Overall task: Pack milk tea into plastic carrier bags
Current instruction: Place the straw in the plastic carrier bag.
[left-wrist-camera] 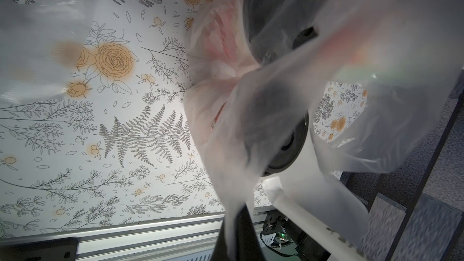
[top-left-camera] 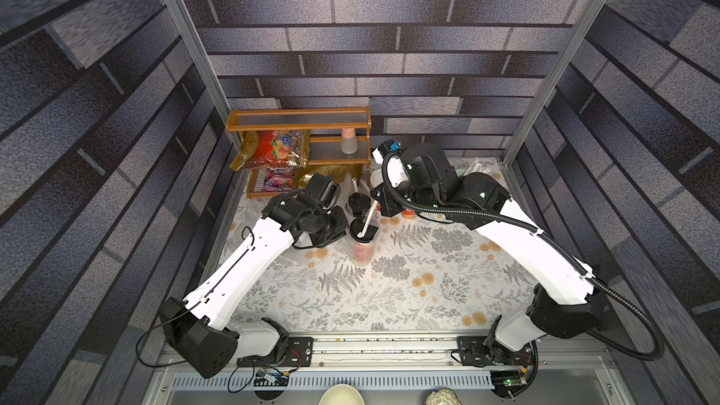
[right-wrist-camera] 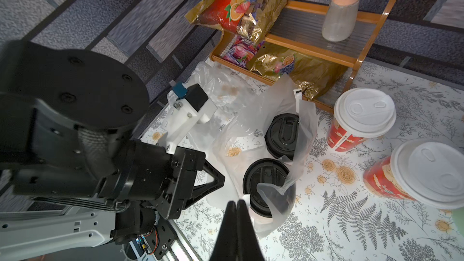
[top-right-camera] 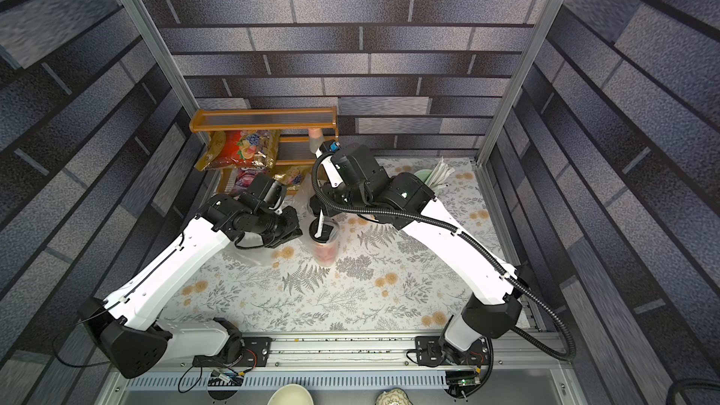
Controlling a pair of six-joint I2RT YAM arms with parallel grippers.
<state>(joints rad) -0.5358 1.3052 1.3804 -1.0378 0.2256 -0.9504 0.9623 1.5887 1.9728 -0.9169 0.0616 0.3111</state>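
right gripper (right-wrist-camera: pixel 236 204) has jaws closed on the straw, left gripper on the carrier bag (right-wrist-camera: pixel 305 121); its two black-lidded cups (right-wrist-camera: pixel 282 134) stand on the table (top-left-camera: pixel 409 298) between them, lined front to back.

clear: table (top-left-camera: pixel 389 298) near half | blocked: shelf (top-left-camera: pixel 298 120) far left, black-lidded cups (right-wrist-camera: pixel 282 131) centre

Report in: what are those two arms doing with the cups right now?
Left pincer shut on carrier bag. Right pincer shut on straw. Two black-lidded cups bagged, two white-lidded cups outside. Handle loop hangs over nearer bagged cup.
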